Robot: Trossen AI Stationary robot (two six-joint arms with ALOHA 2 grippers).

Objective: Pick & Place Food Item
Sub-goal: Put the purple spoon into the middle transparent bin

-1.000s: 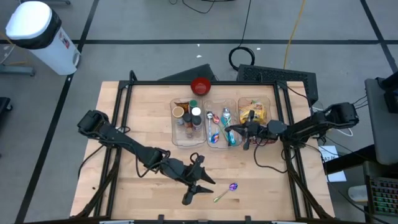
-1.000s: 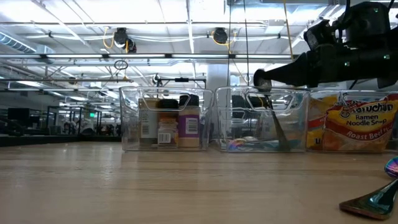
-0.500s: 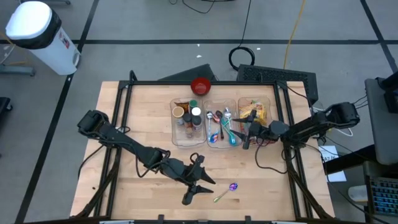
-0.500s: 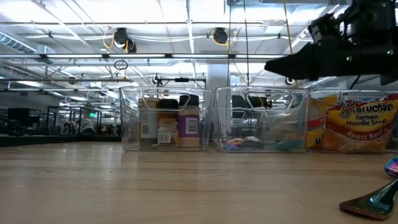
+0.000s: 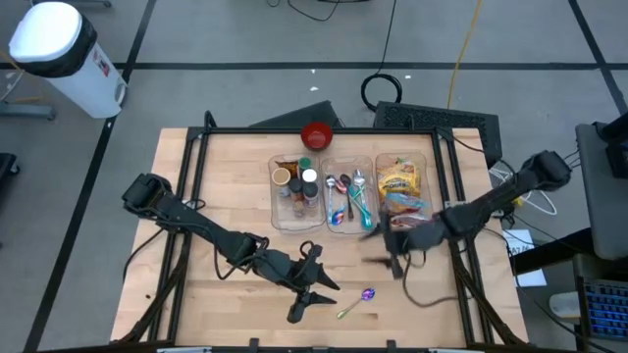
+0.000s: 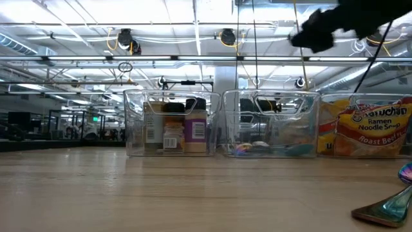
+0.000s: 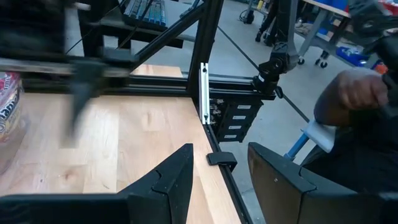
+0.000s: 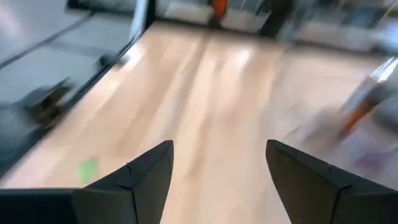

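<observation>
Swinging away from the bins, the right gripper (image 5: pixel 381 250) in the high view now sits blurred over bare wood on the near side of the three clear bins, where half a second ago it hung over the boundary between the middle bin (image 5: pixel 350 192) and the ramen bin (image 5: pixel 403 186); its fingers look spread and nothing shows between them, so it seems to have left empty-handed. The ramen packet (image 5: pixel 398 182), the likeliest food item, lies in its bin behind the gripper, and the jars (image 5: pixel 297 186) sit in the bin farthest from it. The left gripper (image 5: pixel 310 290) hangs still above the table with its fingers parted and empty, a purple-bowled spoon (image 5: pixel 358 299) just beside it. In the low view the right arm is only a dark smear high above the bins, higher and more withdrawn than a moment ago, and the ramen packet (image 6: pixel 376 126) stands untouched. The left wrist view shows its own fingers (image 7: pixel 173 180) apart over the table edge, with a person's hand beyond the frame. The right wrist view shows spread fingers (image 8: pixel 146 174) over open tabletop, nothing gripped. I judge no food has been picked yet.
</observation>
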